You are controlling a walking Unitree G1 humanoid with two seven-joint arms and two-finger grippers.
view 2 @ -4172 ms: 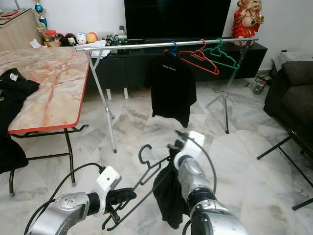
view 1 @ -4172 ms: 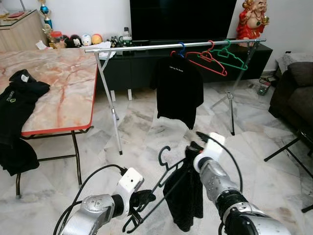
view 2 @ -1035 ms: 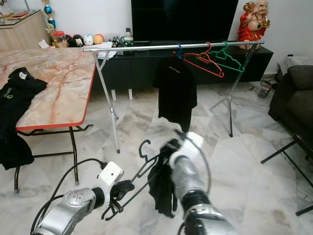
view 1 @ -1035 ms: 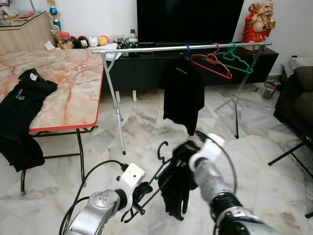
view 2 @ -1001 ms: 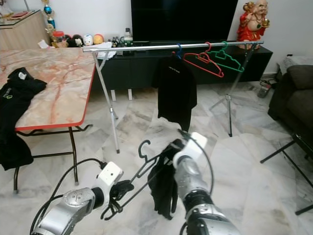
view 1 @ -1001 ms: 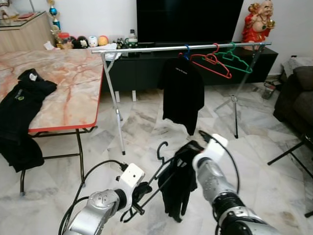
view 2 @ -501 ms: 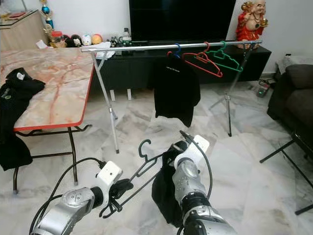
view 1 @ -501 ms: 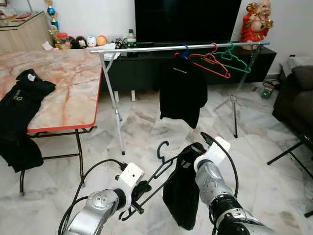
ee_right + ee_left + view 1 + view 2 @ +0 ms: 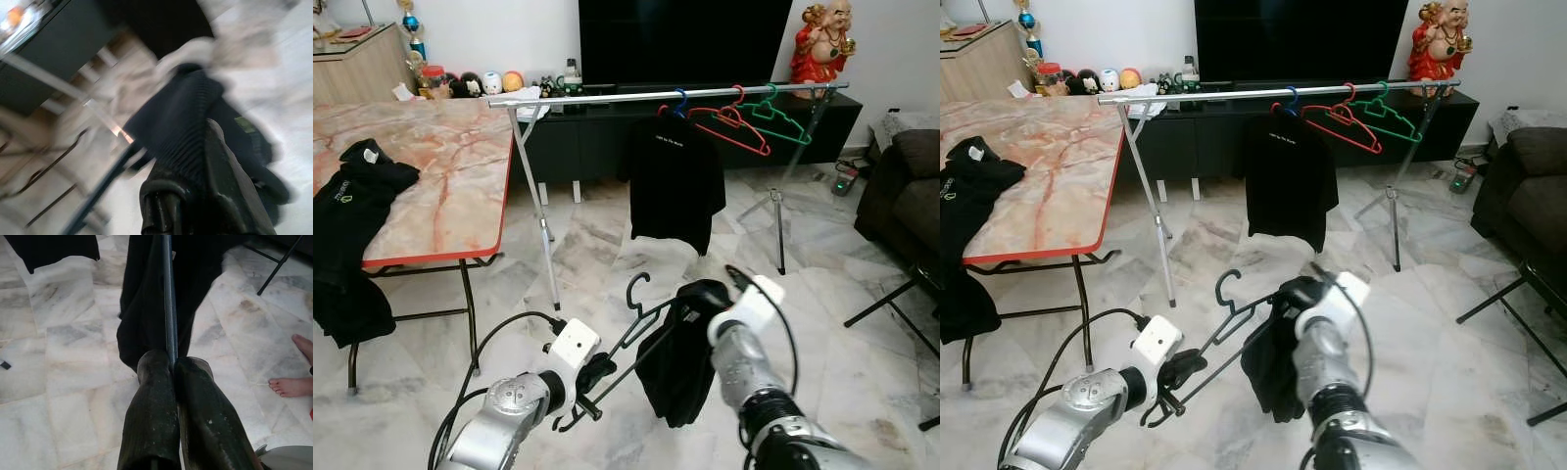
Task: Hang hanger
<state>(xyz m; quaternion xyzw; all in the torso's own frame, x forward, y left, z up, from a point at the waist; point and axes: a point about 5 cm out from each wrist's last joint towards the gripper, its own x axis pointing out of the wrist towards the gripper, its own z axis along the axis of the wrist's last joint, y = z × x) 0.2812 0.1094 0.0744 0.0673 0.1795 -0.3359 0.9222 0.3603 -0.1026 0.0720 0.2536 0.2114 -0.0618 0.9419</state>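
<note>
While no writing was readable, the left tool [image 9: 172, 363] pinched the black hanger [image 9: 628, 338]; the right tool [image 9: 697, 297] gripped its dark garment [image 9: 674, 360].

Ahead of our left gripper [image 9: 590, 380]: open marble floor [image 9: 597, 245], passable up to rail [image 9: 597, 96]. Rail free on its left stretch; hung black shirt [image 9: 677, 181], red hanger [image 9: 734, 122], green hanger [image 9: 781, 116] crowd its right. Table [image 9: 450, 176] blocks far left, sofa [image 9: 901, 186] far right.

Marble-topped table [image 9: 450, 186] with black garments [image 9: 347, 196] on it; clothes rail [image 9: 656, 95] bearing hangers, black shirt [image 9: 677, 186].
</note>
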